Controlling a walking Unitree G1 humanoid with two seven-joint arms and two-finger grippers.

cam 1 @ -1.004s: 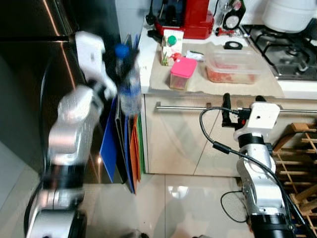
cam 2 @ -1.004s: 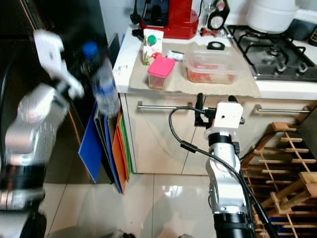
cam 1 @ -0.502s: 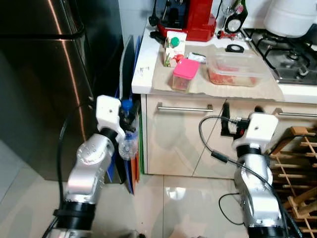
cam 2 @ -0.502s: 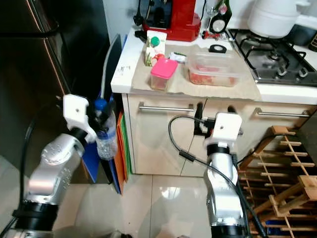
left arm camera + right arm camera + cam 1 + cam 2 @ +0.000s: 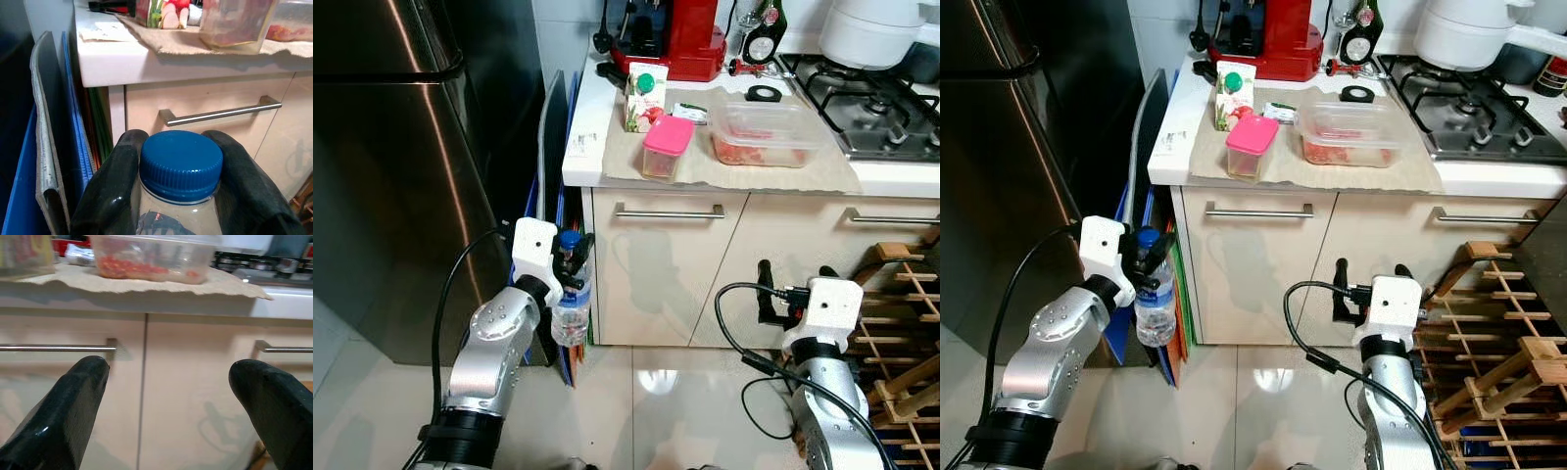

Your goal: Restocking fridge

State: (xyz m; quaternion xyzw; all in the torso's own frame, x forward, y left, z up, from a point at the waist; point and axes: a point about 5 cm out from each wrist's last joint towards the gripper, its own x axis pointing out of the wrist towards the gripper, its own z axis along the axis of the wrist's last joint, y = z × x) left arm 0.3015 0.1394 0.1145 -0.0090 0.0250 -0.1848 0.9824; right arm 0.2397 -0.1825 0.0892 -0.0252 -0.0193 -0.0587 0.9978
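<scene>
Here the water bottle (image 5: 571, 311) is clamped at its neck, just under the blue cap (image 5: 180, 162), by the left gripper (image 5: 570, 264), and hangs upright below it; the fridge (image 5: 391, 147), its door shut, stands close on that gripper's outer side; the right gripper (image 5: 790, 290) is held empty with fingers spread before the cabinet front (image 5: 666, 264); the door would best be opened first by the free arm, the bottle being kept vertical and clear of the folders (image 5: 548, 147).
</scene>
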